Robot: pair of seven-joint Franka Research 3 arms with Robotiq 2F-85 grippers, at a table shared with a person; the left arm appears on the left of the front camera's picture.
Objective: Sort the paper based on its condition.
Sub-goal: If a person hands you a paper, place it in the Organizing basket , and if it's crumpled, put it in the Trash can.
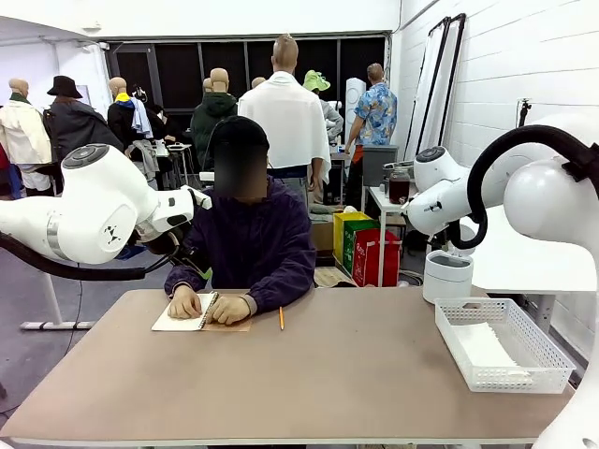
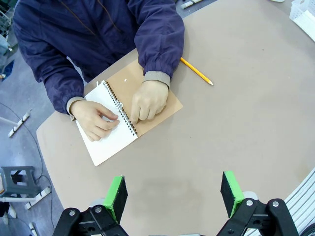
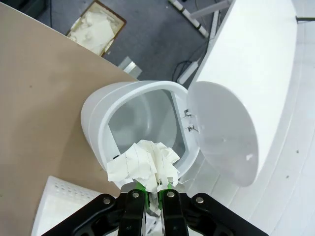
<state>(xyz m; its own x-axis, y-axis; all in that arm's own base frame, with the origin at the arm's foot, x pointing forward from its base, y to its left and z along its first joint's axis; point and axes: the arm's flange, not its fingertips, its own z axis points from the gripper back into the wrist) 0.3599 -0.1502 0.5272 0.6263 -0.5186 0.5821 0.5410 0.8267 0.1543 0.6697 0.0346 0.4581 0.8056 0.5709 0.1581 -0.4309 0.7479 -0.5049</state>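
A: Starting near: the right gripper (image 3: pixel 151 189) is pinching a crumpled paper (image 3: pixel 142 164), jaws closed tight on its lower edge, the wad bulging out just beyond the green pads.

B: And the white bin (image 3: pixel 142 128) is sitting directly beyond that wad, lid (image 3: pixel 224 130) swung open, mouth facing the jaws?

A: Right, the crumple is hanging at the bin's near rim, so I'd judge a release is what's coming. Flat sheets (image 1: pixel 487 344) are lying in the white mesh tray (image 1: pixel 547 360) at the counter's right, with the bin just behind it.

B: The left gripper (image 2: pixel 173 194)?

A: Jaws standing wide open, holding nothing, hovering over bare counter (image 2: pixel 246 128). Farther off, the person's hands (image 2: pixel 147 101) are resting on the spiral notepad (image 2: pixel 115 132), pencil (image 2: pixel 197 72) beside it.
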